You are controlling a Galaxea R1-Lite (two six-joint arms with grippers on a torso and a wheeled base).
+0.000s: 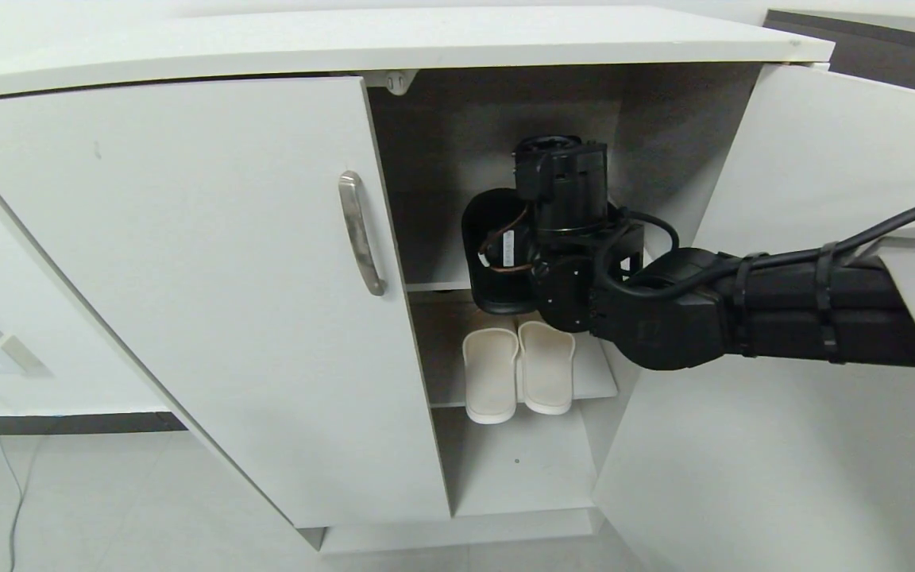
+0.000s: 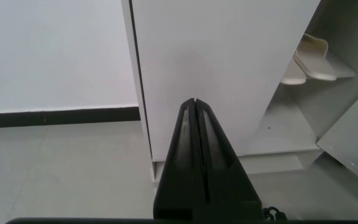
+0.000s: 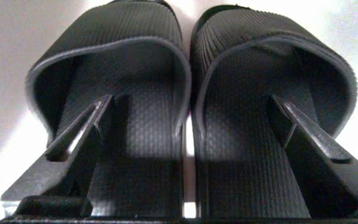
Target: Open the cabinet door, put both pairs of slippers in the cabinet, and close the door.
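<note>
1. The right claw (image 3: 191, 106) is spread wide and released, with one finger (image 3: 79, 134) poking under the strap of each of the black slippers (image 3: 135, 68).
2. Those black slippers sit side by side at the front edge of the upper shelf (image 1: 434, 284) inside the cabinet (image 1: 394, 40).
3. One level down, the white slippers (image 1: 517, 369) lie as a touching pair on the middle shelf (image 1: 596, 381), ends hanging over its front edge.
4. The right door (image 1: 823, 159) is swung open, and the left door (image 1: 187, 278) looks shut.
5. The left claw (image 2: 194, 109) is clenched on nothing, above the floor (image 2: 61, 168) by the left door.
</note>
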